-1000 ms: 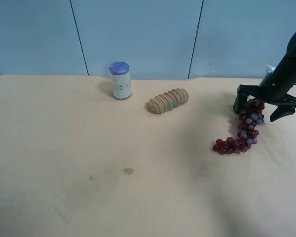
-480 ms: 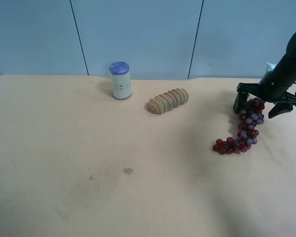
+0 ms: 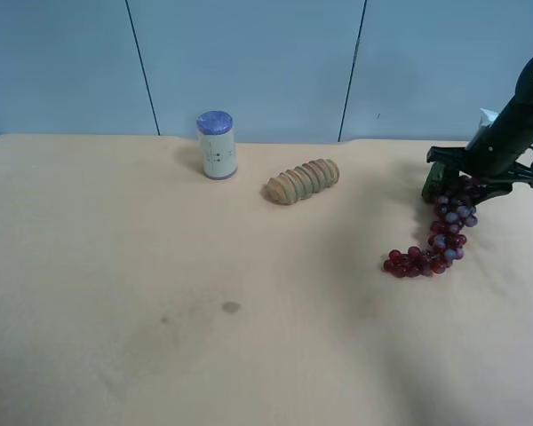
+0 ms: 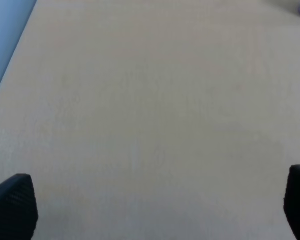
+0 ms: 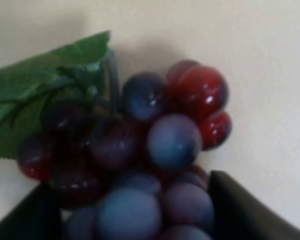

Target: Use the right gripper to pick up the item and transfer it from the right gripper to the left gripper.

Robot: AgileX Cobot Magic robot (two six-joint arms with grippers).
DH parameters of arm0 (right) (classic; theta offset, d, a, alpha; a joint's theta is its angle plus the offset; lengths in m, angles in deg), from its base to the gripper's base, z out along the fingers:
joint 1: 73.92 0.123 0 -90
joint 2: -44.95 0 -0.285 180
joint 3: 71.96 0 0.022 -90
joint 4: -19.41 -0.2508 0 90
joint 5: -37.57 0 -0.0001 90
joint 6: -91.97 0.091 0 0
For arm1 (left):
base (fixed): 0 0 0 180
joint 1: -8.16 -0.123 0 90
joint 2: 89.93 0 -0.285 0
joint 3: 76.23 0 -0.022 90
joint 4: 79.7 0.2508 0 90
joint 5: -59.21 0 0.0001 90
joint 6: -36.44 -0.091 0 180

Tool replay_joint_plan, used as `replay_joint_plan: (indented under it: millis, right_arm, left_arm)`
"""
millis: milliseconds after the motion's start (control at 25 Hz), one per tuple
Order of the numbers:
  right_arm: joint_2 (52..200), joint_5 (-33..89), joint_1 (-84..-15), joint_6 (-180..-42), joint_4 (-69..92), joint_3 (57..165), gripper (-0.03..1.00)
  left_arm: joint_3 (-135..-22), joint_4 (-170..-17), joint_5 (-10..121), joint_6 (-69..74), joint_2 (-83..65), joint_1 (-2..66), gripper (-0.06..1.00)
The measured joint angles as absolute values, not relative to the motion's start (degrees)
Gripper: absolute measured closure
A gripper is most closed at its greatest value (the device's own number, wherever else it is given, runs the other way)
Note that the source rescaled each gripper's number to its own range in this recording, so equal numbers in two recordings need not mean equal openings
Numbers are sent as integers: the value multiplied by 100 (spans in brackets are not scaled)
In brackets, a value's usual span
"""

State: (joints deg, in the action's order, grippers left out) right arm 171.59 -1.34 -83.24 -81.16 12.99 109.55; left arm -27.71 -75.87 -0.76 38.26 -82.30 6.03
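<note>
The item, a bunch of dark red and purple grapes (image 3: 445, 236) with a green leaf (image 3: 433, 182), lies on the tan table (image 3: 160, 266) at the exterior high view's right. My right gripper (image 3: 463, 183) comes down from the right edge and is closed around the bunch's leaf end. In the right wrist view the grapes (image 5: 155, 145) fill the space between the black fingers (image 5: 240, 210), which press in from both sides, with the leaf (image 5: 35, 80) just beyond. My left gripper (image 4: 155, 205) shows only in its wrist view, open wide over bare table, fingertips (image 4: 12, 205) far apart.
A white cylinder with a blue cap (image 3: 217, 145) stands at the back of the table. A ridged tan roll (image 3: 303, 180) lies to its right, left of the grapes. A blue panelled wall runs behind the table's far edge.
The right gripper's fingers, spread wide on either side of the bunch's top a second ago, have closed in on it. The grapes lie where they were.
</note>
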Motion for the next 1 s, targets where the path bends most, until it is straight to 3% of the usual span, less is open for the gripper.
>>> replay_joint_plan:
  millis: [80,120,600,1000]
  right_arm:
    - [17159,-107,-8324,-8116,1299,10955,86]
    - [17159,-101,-8324,-8116,1299,10955,89]
    - [17159,-84,-8304,-8160,1228,10955,89]
    - [17159,-548,-8304,-9160,-275,10955,92]
  left_arm:
    - [-2771,-7587,-76,3826,-8230,603,-6]
    - [-2771,-7587,-76,3826,-8230,603,-6]
    - [-2771,-7587,-76,3826,-8230,603,-6]
    - [-2771,-7587,-76,3826,-8230,603,-6]
